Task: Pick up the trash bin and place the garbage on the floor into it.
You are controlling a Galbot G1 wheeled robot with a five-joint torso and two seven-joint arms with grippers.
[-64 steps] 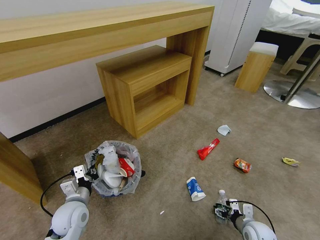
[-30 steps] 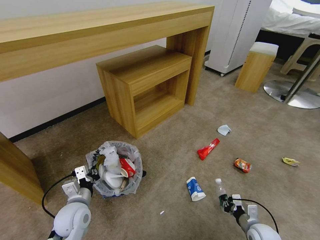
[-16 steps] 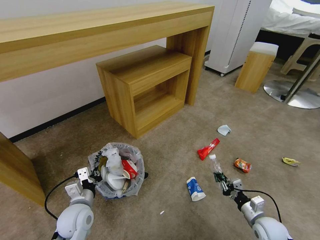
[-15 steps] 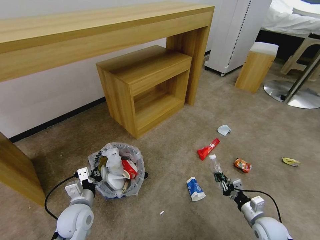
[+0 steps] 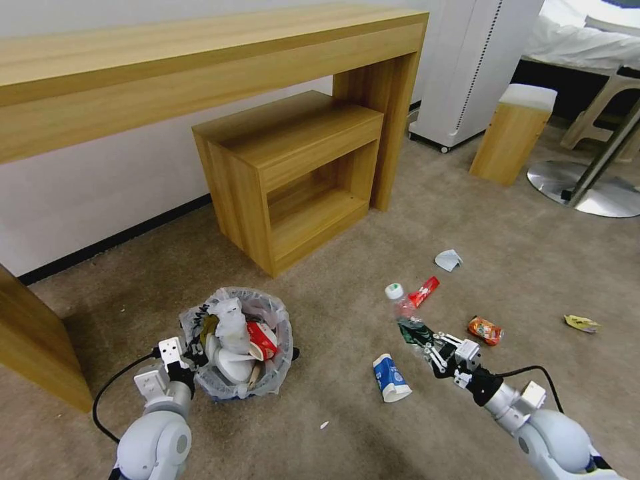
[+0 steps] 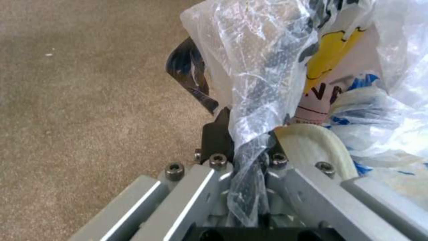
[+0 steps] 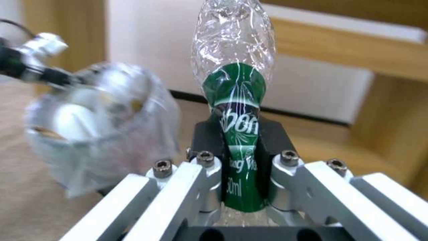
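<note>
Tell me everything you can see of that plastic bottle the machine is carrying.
The bottle is crushed clear plastic with a green label in white lettering and a pale cap. The right tool is shut on its labelled middle, holding it off the carpet, cap end pointing away from the arm. Nothing else touches it.

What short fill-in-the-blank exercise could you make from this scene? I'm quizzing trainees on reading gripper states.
1. The right gripper is shut on the green ____.
2. The left gripper clamps the bag-lined rim of the ____.
3. The blue-white paper cup lies on the ____.
4. The bottle's cap is coloured ____.

Missing words: bottle; trash bin; carpet; white
</note>
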